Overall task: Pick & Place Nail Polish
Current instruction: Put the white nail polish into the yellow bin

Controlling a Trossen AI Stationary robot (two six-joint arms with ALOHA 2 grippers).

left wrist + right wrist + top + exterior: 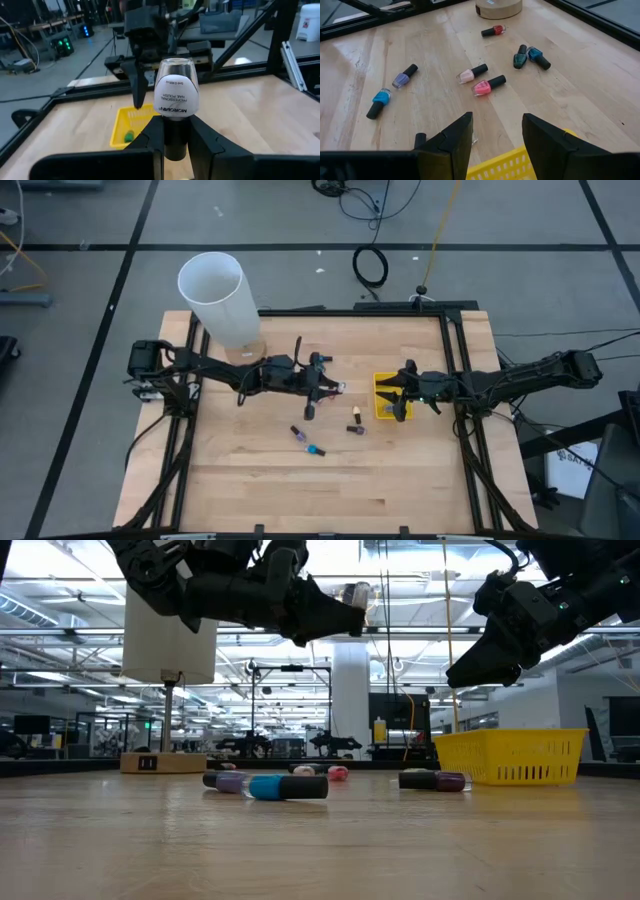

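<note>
We saw the left claw (171, 137) raised above the worktop (250, 480), clamping a clear nail polish bottle (176, 95); the right claw (497, 135) hovered partly open over the yellow bin (386, 395).

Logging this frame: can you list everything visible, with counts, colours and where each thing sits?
loose nail polish bottles: at least seven; red, dark green, teal, pale pink, pink, lilac, blue; lying on the table
held nail polish bottle: one, pale with a dark cap, raised above the table
green item: one, inside the bin, probably a bottle
bin: one, yellow, on the table's right side
cylinder: one, white, at the table's far left corner
table: one, light wood
left gripper: shut on the held bottle
right gripper: open, empty, over the bin
</note>
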